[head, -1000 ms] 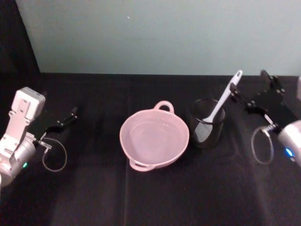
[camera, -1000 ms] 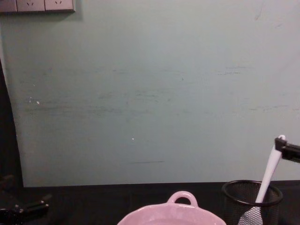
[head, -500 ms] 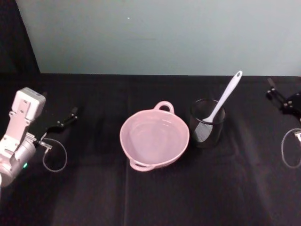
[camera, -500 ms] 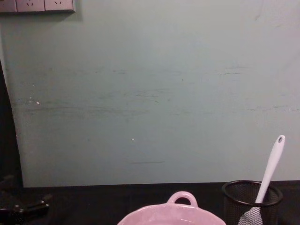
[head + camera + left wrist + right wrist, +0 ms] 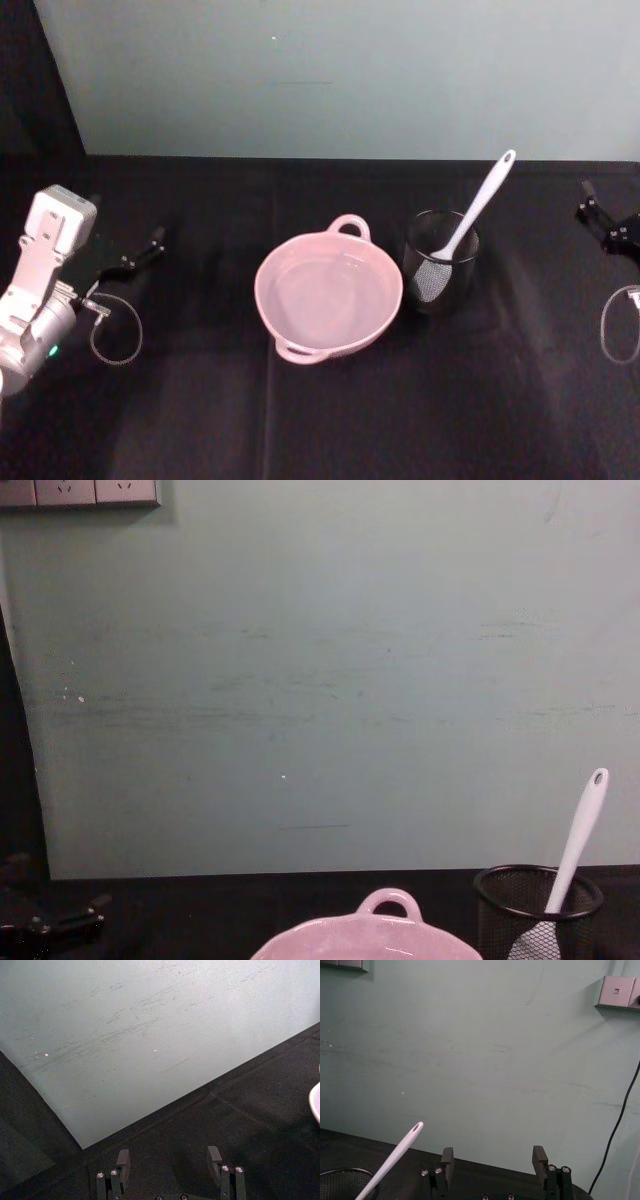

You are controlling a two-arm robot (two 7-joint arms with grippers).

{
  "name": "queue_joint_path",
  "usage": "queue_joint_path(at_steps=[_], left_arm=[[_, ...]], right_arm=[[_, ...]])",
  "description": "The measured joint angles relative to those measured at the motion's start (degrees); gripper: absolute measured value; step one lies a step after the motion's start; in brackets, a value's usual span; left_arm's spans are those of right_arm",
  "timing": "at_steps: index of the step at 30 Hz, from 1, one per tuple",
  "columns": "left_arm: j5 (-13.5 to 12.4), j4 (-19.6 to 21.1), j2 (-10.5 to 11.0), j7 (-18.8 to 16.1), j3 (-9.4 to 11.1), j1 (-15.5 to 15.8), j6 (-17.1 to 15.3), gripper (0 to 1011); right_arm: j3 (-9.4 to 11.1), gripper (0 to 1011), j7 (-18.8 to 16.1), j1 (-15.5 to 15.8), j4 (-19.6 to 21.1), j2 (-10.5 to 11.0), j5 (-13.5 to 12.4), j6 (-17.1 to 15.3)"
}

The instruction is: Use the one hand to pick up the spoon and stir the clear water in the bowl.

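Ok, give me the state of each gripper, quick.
Left gripper: open, holding nothing, low over the table's left side.
Right gripper: open, holding nothing, at the right edge, apart from the spoon.

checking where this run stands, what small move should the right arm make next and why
Probably swing the right gripper back in toward the spoon handle. The gripper sits open at the table's far right edge, well clear of the spoon, which leans handle-up in the black mesh cup beside the bowl. The left gripper rests at far left.

Spoon [image 5: 470, 220] stands in the mesh cup [image 5: 440, 262], just right of the bowl [image 5: 328, 296].
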State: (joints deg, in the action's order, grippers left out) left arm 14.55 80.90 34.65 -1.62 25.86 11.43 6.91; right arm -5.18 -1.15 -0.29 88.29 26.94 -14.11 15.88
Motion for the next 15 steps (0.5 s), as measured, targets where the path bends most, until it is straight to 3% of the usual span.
queue_joint_path(at_steps=[15], left_arm=[[0.0, 0.0, 0.0, 0.0, 0.0, 0.0, 0.0, 1011]], right_arm=[[-0.1, 1003, -0.2, 0.0, 0.0, 0.1, -0.1, 0.0]])
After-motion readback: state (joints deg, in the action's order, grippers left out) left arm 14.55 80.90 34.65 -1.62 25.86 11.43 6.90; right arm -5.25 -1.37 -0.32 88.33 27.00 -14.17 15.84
